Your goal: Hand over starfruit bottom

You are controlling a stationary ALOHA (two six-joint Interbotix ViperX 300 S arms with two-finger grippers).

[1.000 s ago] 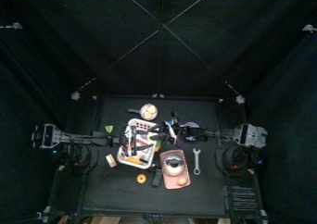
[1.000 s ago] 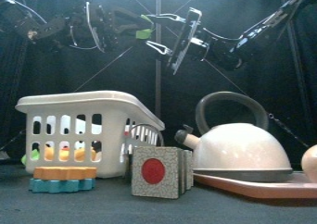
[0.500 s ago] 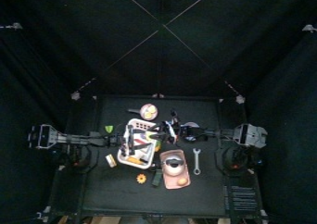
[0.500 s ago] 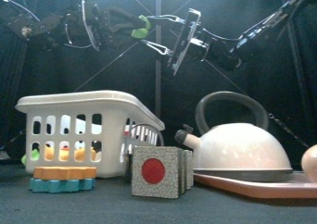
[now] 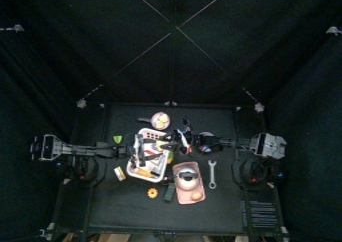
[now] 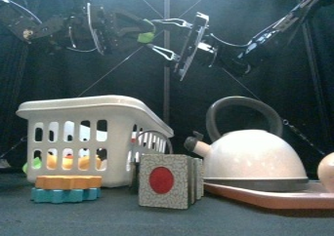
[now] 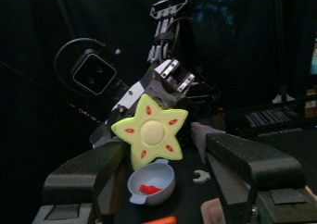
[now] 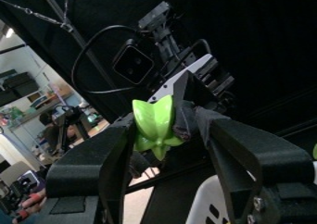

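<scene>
**Starfruit: handling.** The starfruit (image 7: 154,128) is judged to be a light, rigid toy half with smooth, possibly slippery ribs. It is not fragile, but it is likely to twist if it is pinched on a single ridge. The recommended hold is across two opposite ribs, or flat on the cut face and the domed back. The ends of the ribs should be left free for the receiving tool.

**Appearance.** The body is yellow-green, five-pointed and deeply ridged. The cut face is paler, and each arm of the star carries a red seed mark. Seen edge-on in the right wrist view, it tapers to a point.

**Location.** The starfruit hangs in the air high above the basket (image 6: 92,108), over the basket's right end in the front view. It is well clear of the table (image 6: 131,216).

**Tools.** The left tool (image 7: 170,146) has its jaws spread wide around the starfruit and does not hold it yet. Contact at both jaws is not clearly visible. The right tool (image 8: 164,128) also stands wide open, with its jaws holding the starfruit between their tips.

**Status.** By this reading, the transfer is not yet made.
</scene>
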